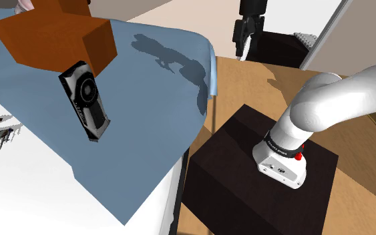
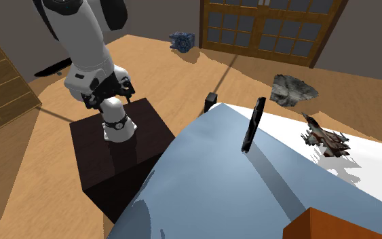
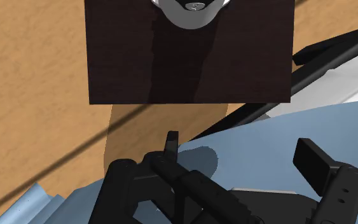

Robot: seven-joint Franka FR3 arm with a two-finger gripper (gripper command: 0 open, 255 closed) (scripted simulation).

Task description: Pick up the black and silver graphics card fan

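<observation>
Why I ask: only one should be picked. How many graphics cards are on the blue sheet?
1. The graphics card stands upright on the blue sheet, apart from the orange box; the box could hide another behind it.

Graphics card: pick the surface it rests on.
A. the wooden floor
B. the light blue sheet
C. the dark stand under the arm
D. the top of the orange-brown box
B: the graphics card stands on its edge on the light blue sheet, its shadow falling across the cloth.
</observation>
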